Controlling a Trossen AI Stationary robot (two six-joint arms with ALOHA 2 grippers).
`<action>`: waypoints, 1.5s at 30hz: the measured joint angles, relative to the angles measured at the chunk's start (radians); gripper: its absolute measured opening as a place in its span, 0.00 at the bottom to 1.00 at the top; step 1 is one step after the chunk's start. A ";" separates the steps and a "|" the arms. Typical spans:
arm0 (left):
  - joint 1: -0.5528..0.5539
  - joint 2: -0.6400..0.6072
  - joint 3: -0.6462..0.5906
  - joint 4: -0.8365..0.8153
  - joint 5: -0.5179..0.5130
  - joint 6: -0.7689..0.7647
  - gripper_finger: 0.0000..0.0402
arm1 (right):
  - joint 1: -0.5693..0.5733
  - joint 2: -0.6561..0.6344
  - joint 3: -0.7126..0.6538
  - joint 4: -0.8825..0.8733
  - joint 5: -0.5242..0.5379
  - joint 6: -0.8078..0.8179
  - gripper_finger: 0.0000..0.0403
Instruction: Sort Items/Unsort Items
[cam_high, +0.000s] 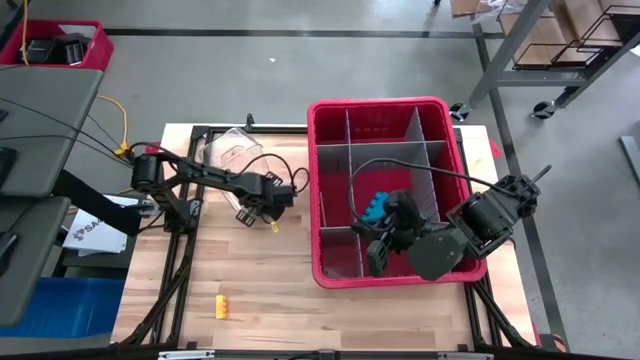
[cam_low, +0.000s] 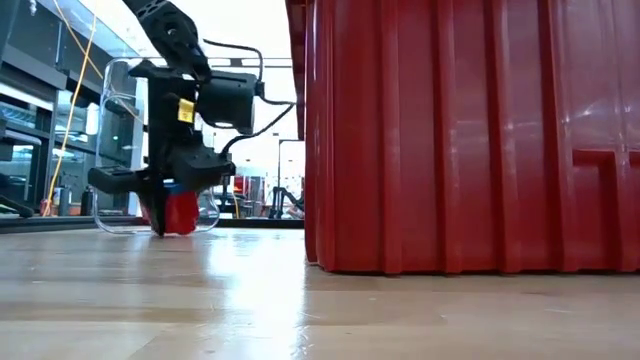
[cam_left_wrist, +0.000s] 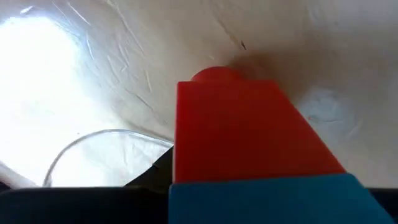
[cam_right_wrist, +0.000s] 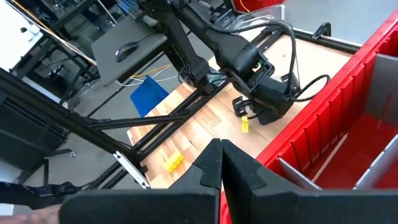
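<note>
My left gripper (cam_high: 247, 214) stands left of the red bin (cam_high: 435, 115), pointing steeply down and shut on a red block (cam_low: 181, 212) that touches the wood table (cam_low: 300, 300). In the left wrist view the red block (cam_left_wrist: 236, 130) has a blue piece (cam_left_wrist: 267, 199) joined to its near end. A yellow block (cam_high: 222, 306) lies flat near the table's front edge. A blue block (cam_high: 377, 207) lies inside a middle compartment of the bin. My right gripper (cam_right_wrist: 221, 158) is shut, holds nothing, and hangs high over the bin's near left part. My left gripper holds the red block's upper part (cam_low: 172, 200) between its two fingers, coming from above at a steep slant. The block's lower end (cam_low: 182, 231) rests on the table. The gripper's own body hides the pads, so which faces they touch cannot be told.
A clear plastic container (cam_high: 228, 150) stands just behind the left gripper at the table's far left. The bin's tall red wall (cam_low: 450, 130) rises to the right of the left gripper. Bare wood lies between the gripper and the yellow block (cam_right_wrist: 175, 162).
</note>
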 joint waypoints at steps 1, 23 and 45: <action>-0.010 -0.011 0.001 -0.019 0.008 -0.023 0.30 | 0.000 0.000 0.000 0.000 0.000 -0.012 0.00; -0.210 -0.374 0.375 0.600 0.093 -0.668 0.31 | 0.108 -0.014 0.000 0.149 0.132 -0.281 0.00; -0.140 0.363 1.121 0.182 0.179 -0.664 0.85 | 0.101 -0.024 0.000 0.180 0.149 -0.357 0.00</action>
